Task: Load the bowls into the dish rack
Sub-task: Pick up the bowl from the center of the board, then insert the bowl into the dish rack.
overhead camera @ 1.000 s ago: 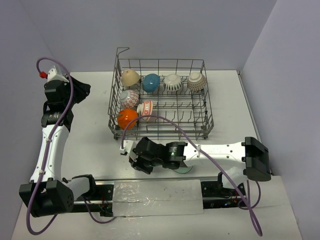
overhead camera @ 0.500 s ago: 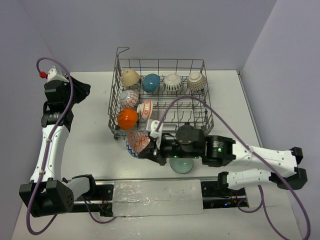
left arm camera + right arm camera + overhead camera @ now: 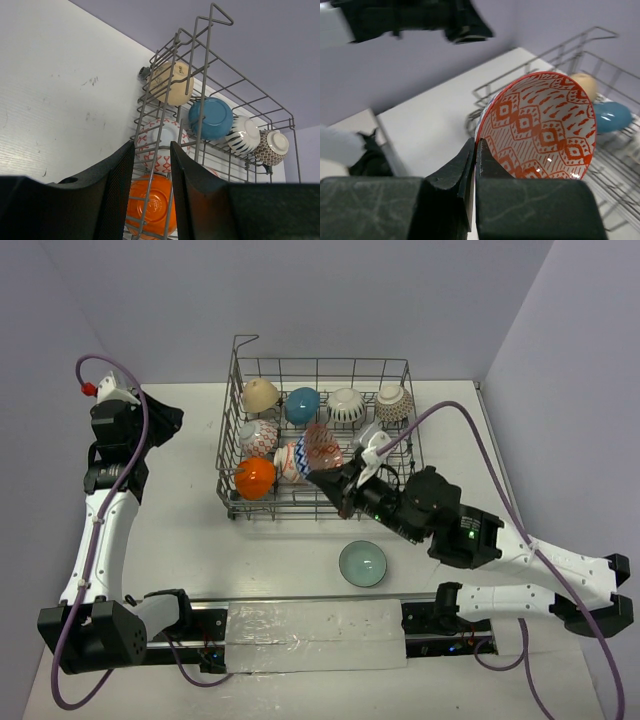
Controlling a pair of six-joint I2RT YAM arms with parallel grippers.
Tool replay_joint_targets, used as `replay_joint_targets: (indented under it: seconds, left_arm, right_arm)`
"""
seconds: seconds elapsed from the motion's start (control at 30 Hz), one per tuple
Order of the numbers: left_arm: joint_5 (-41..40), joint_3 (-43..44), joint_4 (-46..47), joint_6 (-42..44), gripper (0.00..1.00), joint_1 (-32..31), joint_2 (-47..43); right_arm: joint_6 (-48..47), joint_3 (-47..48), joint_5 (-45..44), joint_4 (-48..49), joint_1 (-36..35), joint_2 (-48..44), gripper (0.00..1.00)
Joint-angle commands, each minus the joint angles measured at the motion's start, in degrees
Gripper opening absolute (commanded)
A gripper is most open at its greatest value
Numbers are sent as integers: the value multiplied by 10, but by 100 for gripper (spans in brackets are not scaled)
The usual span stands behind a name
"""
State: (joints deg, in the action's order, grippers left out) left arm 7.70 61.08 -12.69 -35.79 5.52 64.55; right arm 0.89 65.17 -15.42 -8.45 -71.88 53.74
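On the white desk point(image 3: 180, 530), between lilac walls point(image 3: 350, 300), the rack point(image 3: 300, 361) holds seven bowls point(image 3: 302, 405); a green bowl point(image 3: 362, 563) sits before it. Right claw point(image 3: 340, 490), a second ago low on the desk, now pinches the rim of a red bowl point(image 3: 322, 448) over the rack's front row. Left claw point(image 3: 165, 420) gapes empty, unmoved.

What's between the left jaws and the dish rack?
Only bare table lies between the jaws of the left gripper and the dish rack. It shows in the top and left wrist views.
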Motion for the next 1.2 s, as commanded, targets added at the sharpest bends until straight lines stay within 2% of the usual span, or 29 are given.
replay_joint_targets:
  seconds: [0.0,0.03,0.17,0.33,0.43,0.53,0.67,0.87,1.17]
  left_arm:
    - [3,-4,28,-3,40,-8,-4]
    - [1,-4,27,-2,40,-9,-4]
    - [-1,-3,26,-1,40,-14,-3]
    - [-2,-3,26,-1,40,-14,-2]
    - [-1,-3,26,-1,40,-15,0]
    - [-2,-3,25,-1,40,-16,0]
    - [-1,-3,25,-1,40,-17,0]
    - [-1,-3,25,-2,40,-17,-2]
    - [-1,-3,24,-2,40,-21,1]
  right_arm:
    - [-10,7,-42,65,52,1,0]
    - [-10,11,-22,61,87,9,0]
    - [12,24,0,50,153,32,0]
    - [45,4,73,69,226,64,0]
    - [81,-17,136,89,275,78,0]
    - [131,-44,243,128,342,88,0]
    - [187,-69,324,178,388,101,0]
    - [249,-110,393,251,424,125,0]
    - [333,-147,455,375,460,169,0]
